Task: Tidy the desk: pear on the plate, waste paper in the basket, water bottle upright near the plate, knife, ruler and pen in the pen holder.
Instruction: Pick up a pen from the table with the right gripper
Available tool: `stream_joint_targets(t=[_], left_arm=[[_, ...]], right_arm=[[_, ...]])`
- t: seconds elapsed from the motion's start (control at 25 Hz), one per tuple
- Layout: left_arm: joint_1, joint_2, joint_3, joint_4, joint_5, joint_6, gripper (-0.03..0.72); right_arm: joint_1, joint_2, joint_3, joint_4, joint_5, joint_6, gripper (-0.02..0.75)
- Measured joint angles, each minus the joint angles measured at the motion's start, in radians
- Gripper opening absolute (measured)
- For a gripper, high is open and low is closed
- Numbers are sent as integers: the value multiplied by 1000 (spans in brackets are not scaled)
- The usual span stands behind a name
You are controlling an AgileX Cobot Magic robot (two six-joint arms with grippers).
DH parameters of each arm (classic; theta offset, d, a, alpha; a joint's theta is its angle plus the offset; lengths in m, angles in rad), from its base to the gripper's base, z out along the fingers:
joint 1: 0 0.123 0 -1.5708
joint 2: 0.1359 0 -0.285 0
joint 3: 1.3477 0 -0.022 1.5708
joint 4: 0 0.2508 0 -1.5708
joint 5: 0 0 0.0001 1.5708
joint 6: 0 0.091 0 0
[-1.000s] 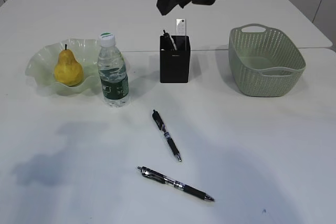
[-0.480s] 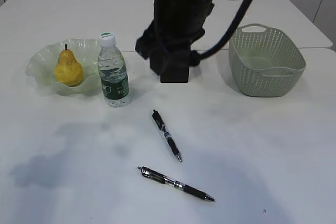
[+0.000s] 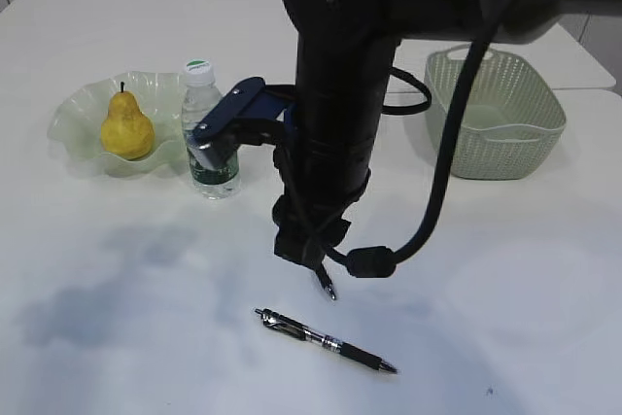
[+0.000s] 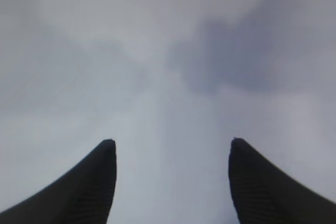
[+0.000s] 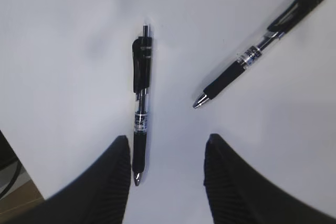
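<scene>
- Exterior view: the right arm (image 3: 335,94) reaches down over the middle of the desk (image 3: 117,337), its bulk hiding the pen holder and part of the basket (image 3: 505,123) at the back right.
- Its gripper tip hangs well above a pen (image 3: 326,284) near the desk's middle; only the pen's point shows under the arm, and they do not touch.
- A second pen (image 3: 326,340) lies flat nearer the front edge, clear of the arm.
- The pear (image 3: 126,128) sits in the plate (image 3: 73,114) at the back left; the water bottle (image 3: 207,133) stands upright just beside the plate, partly behind a blue part of the arm.
- Left wrist view: the left gripper (image 4: 172,145) has its fingers (image 4: 94,182) well apart over bare, shadowed desk, holding and touching nothing.
- Right wrist view: the right gripper (image 5: 168,148) has its fingers (image 5: 107,182) apart, nothing between them.
- One pen (image 5: 140,103) lies lengthwise well below the left-hand finger, its tip appearing close to that finger's inner edge; they do not touch.
- The other pen (image 5: 260,51) lies slanted toward the upper right, apart from both fingers.
</scene>
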Motion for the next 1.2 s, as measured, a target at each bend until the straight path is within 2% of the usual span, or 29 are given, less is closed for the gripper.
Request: stream_joint_targets(t=[0.2, 0.48, 1.2], left_arm=[[0, 0, 0, 2, -23, 0, 475], [0, 0, 0, 2, -47, 0, 475], [0, 0, 0, 1, -48, 0, 475]], right_arm=[[0, 0, 22, 16, -71, -92, 346], [0, 59, 24, 73, -82, -115, 346], [31, 181, 25, 59, -146, -146, 346]])
